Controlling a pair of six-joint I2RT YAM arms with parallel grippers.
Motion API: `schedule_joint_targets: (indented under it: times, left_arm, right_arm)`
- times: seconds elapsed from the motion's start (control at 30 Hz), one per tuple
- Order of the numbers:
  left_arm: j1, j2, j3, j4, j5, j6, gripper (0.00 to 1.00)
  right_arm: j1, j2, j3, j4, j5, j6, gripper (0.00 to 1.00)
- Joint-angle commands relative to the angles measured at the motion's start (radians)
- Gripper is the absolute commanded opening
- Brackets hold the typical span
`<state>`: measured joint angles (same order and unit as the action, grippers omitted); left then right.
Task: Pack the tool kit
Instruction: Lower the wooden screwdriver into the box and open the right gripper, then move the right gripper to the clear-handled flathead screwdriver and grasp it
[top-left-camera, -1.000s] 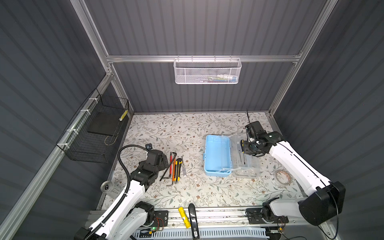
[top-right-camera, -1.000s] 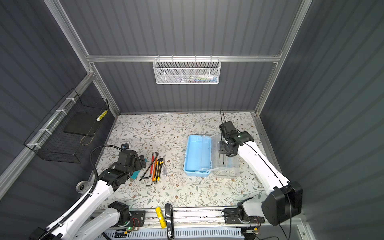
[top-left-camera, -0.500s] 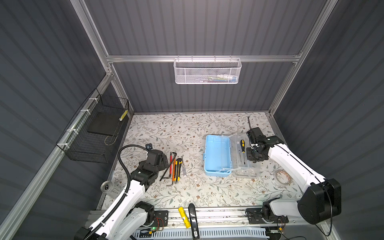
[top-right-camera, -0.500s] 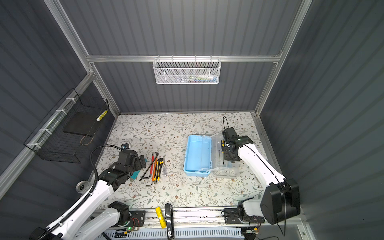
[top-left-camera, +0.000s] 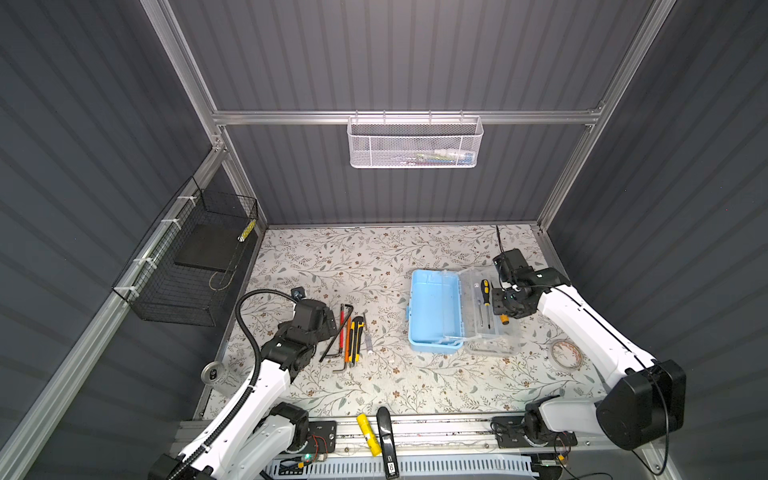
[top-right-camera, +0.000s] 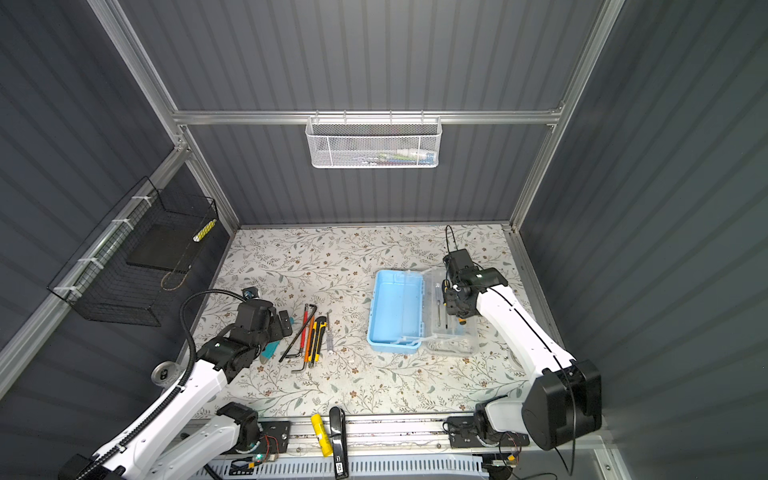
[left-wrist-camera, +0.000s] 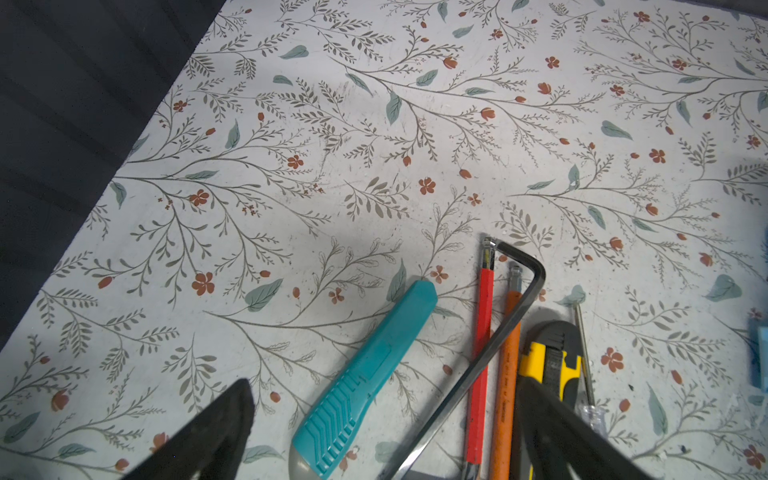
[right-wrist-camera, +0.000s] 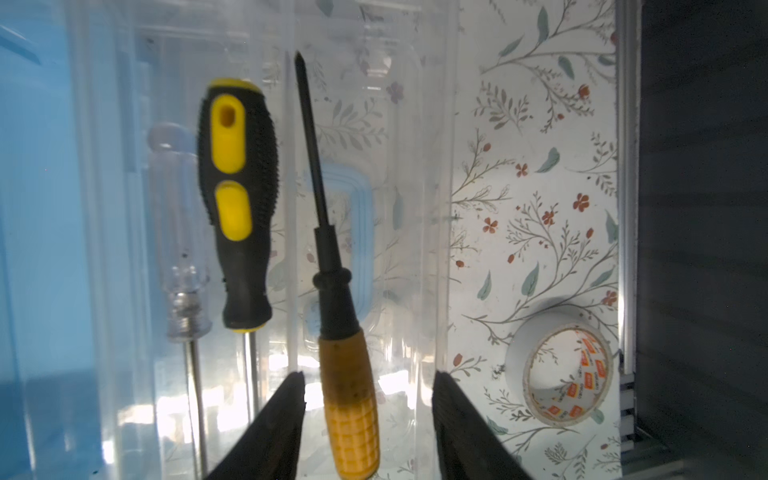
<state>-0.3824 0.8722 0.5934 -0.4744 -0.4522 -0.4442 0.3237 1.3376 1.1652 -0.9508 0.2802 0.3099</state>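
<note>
The tool kit's light-blue case (top-left-camera: 434, 311) lies open, its clear lid (top-left-camera: 488, 332) flat to the right. In the lid lie a black-yellow screwdriver (right-wrist-camera: 237, 208), a clear-handled one (right-wrist-camera: 178, 232) and an amber-handled one (right-wrist-camera: 349, 399). My right gripper (right-wrist-camera: 369, 376) is open over the lid, the amber handle between its fingers with a gap on each side. On the left, my left gripper (left-wrist-camera: 384, 390) hangs open above the teal tool (left-wrist-camera: 365, 374). Beside it lie red (left-wrist-camera: 482, 332), orange (left-wrist-camera: 507, 353) and black (left-wrist-camera: 511, 316) hex keys, a yellow-black knife (left-wrist-camera: 548, 357) and a thin screwdriver (left-wrist-camera: 584, 353).
A tape roll (right-wrist-camera: 565, 382) lies right of the lid near the table's edge. A white mesh basket (top-left-camera: 413, 143) hangs on the back wall and a black wire basket (top-left-camera: 195, 262) on the left wall. A yellow and a black item (top-left-camera: 368, 434) rest on the front rail.
My right gripper has come down a little over the clear lid and its jaws have opened off the amber-handled screwdriver. The left arm has not moved.
</note>
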Motion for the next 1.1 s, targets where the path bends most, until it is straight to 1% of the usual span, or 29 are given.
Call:
schedule_joint_targets:
  times: [0.0,0.1,0.13,0.17,0.3,0.43,0.5,0.67,0.87,1.07]
  left_arm:
    - [0.007,-0.02,-0.005,0.002,0.004,0.013,0.99]
    - [0.007,-0.028,-0.007,-0.001,0.0,0.012,0.99]
    - [0.007,-0.031,-0.008,-0.001,-0.002,0.01,0.99]
    - [0.007,-0.032,-0.009,-0.001,-0.002,0.01,1.0]
    - [0.007,-0.032,-0.008,-0.003,-0.005,0.007,1.0]
    - [0.007,-0.032,-0.008,-0.005,-0.006,0.007,0.99]
    - [0.007,-0.036,-0.009,-0.006,-0.009,0.005,1.0]
    - [0.007,-0.043,-0.011,-0.004,-0.008,0.006,1.0]
    - [0.007,-0.041,-0.011,-0.006,-0.008,0.006,0.99]
    - [0.007,-0.042,-0.012,-0.005,-0.007,0.006,0.99]
  right_arm:
    - [0.104,0.001,0.075,0.019,-0.012,0.0,0.53]
    - [0.238,0.053,0.107,0.122,-0.079,0.01,0.54]
    - [0.268,0.074,0.116,0.146,-0.091,0.017,0.54]
    - [0.315,0.107,0.129,0.191,-0.12,0.023,0.54]
    - [0.439,0.247,0.177,0.323,-0.239,0.052,0.53]
    - [0.547,0.406,0.26,0.378,-0.279,0.069,0.53]
    - [0.592,0.487,0.313,0.366,-0.286,0.065,0.53]
    - [0.664,0.623,0.384,0.362,-0.281,0.041,0.53]
    - [0.692,0.715,0.427,0.367,-0.304,0.03,0.53]
    - [0.727,0.803,0.497,0.34,-0.3,0.01,0.53]
